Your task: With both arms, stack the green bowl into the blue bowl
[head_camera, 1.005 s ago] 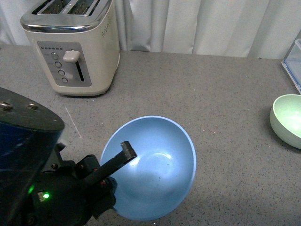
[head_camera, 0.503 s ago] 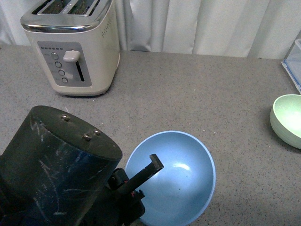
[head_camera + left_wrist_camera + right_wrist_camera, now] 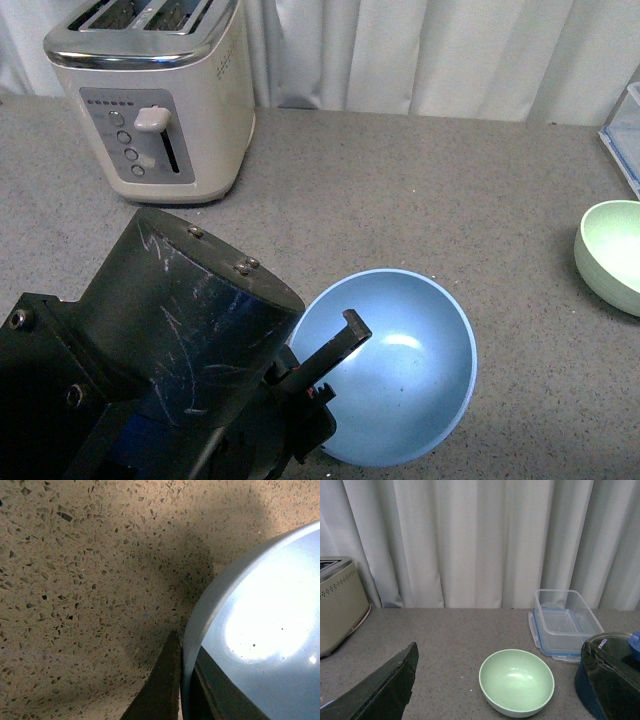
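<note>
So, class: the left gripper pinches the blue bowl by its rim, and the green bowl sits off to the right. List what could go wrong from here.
1. The left gripper holds the blue bowl only by a thin stretch of rim, so the bowl could slip or tip if carried.
2. The green bowl sits close to the clear container; a reach for it might knock that.

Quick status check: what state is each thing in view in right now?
blue bowl: empty, rim clamped by the left gripper.
green bowl: empty, upright, nothing touching it.
toaster: lever up.
plastic container: lidless, empty.
</note>
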Controlling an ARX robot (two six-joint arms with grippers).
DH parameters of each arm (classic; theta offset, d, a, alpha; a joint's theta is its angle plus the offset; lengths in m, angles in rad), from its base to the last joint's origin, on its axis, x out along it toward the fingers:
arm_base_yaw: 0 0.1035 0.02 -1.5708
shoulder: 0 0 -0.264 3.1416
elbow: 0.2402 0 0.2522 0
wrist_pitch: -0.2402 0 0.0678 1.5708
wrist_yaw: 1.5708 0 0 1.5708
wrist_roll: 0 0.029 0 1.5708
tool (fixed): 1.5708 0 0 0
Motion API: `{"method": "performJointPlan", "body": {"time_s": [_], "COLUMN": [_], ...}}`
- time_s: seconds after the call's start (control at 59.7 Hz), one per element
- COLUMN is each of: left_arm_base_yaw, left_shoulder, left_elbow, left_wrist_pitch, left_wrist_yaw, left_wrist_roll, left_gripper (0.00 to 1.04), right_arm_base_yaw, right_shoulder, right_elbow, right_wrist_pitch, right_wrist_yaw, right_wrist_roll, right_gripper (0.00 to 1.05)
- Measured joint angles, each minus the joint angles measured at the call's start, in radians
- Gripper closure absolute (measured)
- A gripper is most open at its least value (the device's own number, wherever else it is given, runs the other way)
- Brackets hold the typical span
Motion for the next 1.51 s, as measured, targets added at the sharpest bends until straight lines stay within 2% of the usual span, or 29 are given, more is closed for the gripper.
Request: {"method": "performJointPlan", "body": {"time_s": [0.05, 0.134, 0.168, 0.285, 0.486, 0.603, 0.821, 1.173, 1.223, 1.256, 1.34, 1.407, 1.508], "left_arm_base_yaw": [0.004, 0.009, 0.01, 0.01, 0.05, 0.175, 0.381, 0.591, 0.62, 0.658, 0.698, 0.703, 0.703], "left_shoulder": [0.0, 0.0, 0.0, 0.002, -0.035, -0.149, -0.287, -0.548, -0.545, -0.543, -0.577, -0.671, -0.888], "left_elbow": [0.0, 0.0, 0.0, 0.003, 0.003, -0.008, -0.022, -0.034, -0.102, -0.179, -0.336, -0.398, -0.478], "left_wrist_pitch": [0.0, 0.0, -0.002, -0.015, -0.077, -0.128, -0.223, -0.381, -0.171, 0.042, 0.413, 0.532, 0.443], "left_wrist_yaw": [0.001, 0.001, 0.0, -0.008, -0.025, -0.029, -0.026, 0.046, -0.012, -0.005, -0.009, -0.006, -0.002], "left_wrist_roll": [0.002, 0.003, 0.009, 0.003, 0.036, 0.098, 0.246, 0.423, 0.552, 0.684, 0.919, 1.054, 1.162], "left_gripper": [1.01, 0.87, 0.85, 1.0, 0.67, 0.4, 0.05, 0.07, 0.14, 0.21, 0.35, 0.46, 0.64], "right_arm_base_yaw": [0.0, 0.0, 0.0, 0.0, 0.0, 0.0, 0.0, 0.0, 0.0, 0.0, 0.0, 0.0, 0.0], "right_shoulder": [0.0, 0.0, 0.0, 0.0, 0.0, 0.0, 0.0, 0.0, 0.0, 0.0, 0.0, 0.002, 0.0], "right_elbow": [0.0, 0.0, 0.0, 0.0, 0.0, 0.0, 0.0, 0.0, 0.0, 0.0, 0.0, 0.0, 0.0], "right_wrist_pitch": [0.0, 0.0, 0.0, 0.0, 0.0, 0.0, 0.0, 0.0, 0.0, 0.0, 0.0, 0.0, 0.0], "right_wrist_yaw": [0.0, 0.0, 0.0, 0.0, 0.0, 0.0, 0.0, 0.0, 0.0, 0.0, 0.003, 0.001, 0.0], "right_wrist_roll": [0.0, 0.0, 0.0, 0.0, 0.0, 0.0, 0.0, 0.0, 0.0, 0.0, 0.001, 0.0, 0.0], "right_gripper": [0.09, 0.09, 0.09, 0.09, 0.09, 0.09, 0.09, 0.09, 0.09, 0.09, 0.09, 0.09, 0.09]}}
